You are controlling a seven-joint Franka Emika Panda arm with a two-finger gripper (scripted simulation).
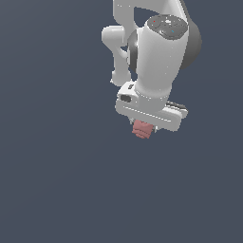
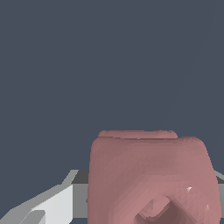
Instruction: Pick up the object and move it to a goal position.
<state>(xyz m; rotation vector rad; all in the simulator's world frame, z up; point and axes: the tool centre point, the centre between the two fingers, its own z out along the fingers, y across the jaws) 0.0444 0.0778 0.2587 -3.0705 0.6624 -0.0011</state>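
The object (image 1: 142,129) is a small dusty-pink ridged lump that pokes out just below the white gripper hand in the exterior view. My gripper (image 1: 143,127) points down over it, and the hand hides the fingers there. In the wrist view the object (image 2: 148,175) fills the lower part, close to the camera, with a round dimple on the face towards the camera. It sits between the grey fingers (image 2: 52,203), whose pads meet its sides. The gripper is shut on the object. No goal marker shows in either view.
The white arm (image 1: 156,52) rises behind the hand towards the top of the exterior view. Around it there is only a plain dark blue-grey surface (image 1: 57,180), and no other objects or edges show.
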